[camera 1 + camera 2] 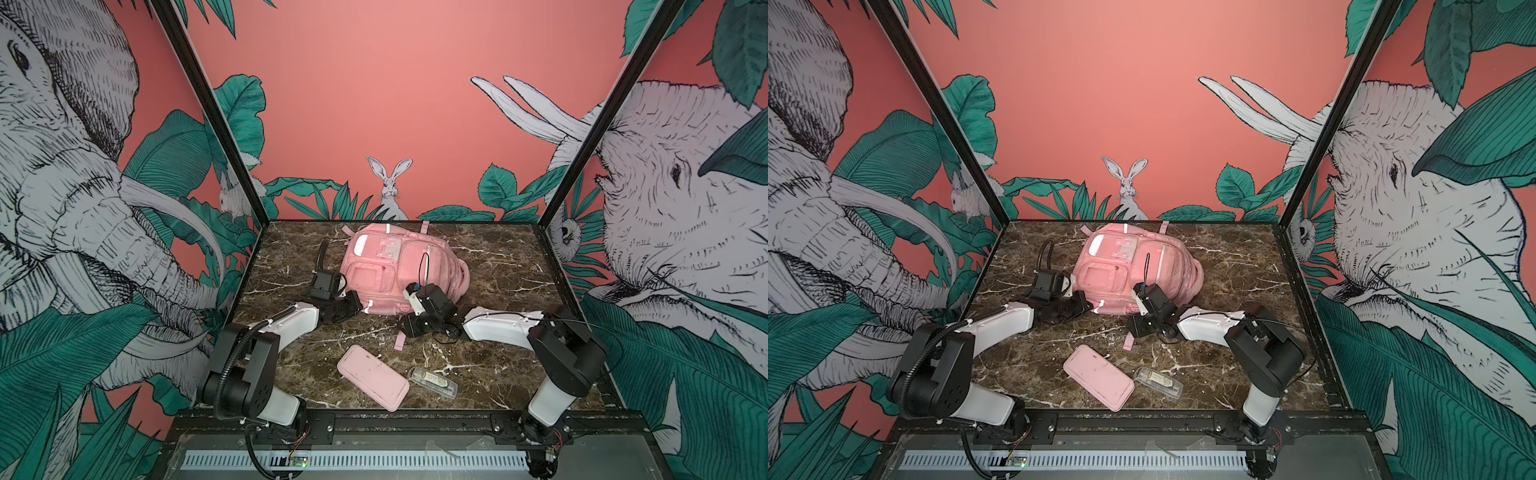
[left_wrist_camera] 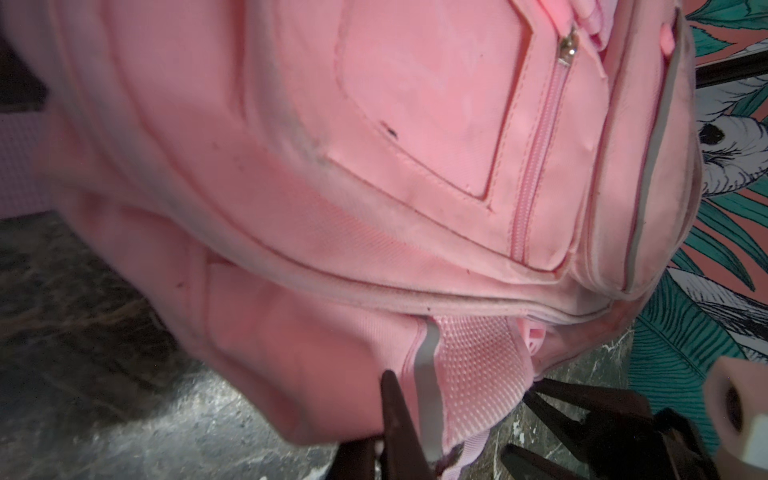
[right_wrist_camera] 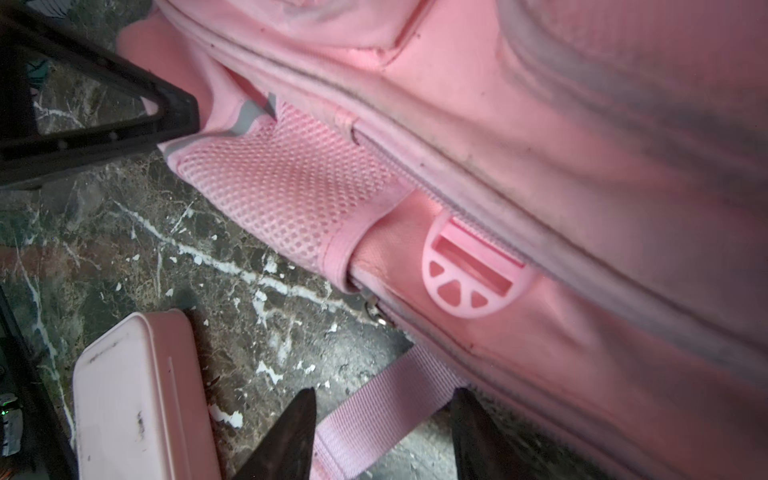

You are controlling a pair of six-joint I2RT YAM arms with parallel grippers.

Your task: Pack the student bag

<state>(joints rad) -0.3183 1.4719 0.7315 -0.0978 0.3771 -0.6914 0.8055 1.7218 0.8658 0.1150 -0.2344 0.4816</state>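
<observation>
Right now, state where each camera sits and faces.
Top views: high over the near edge, looking down on the table; left arm, right arm showing.
Left wrist: close on the student bag, left gripper shut on its corner.
Right wrist: faces the bag's side, right gripper open over a strap.
Both wrist views share the mesh pocket.

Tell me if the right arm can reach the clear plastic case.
Likely yes: the right gripper is open over the student bag's strap, and the clear plastic case lies uncovered beside the pink pouch, on that arm's side.
</observation>
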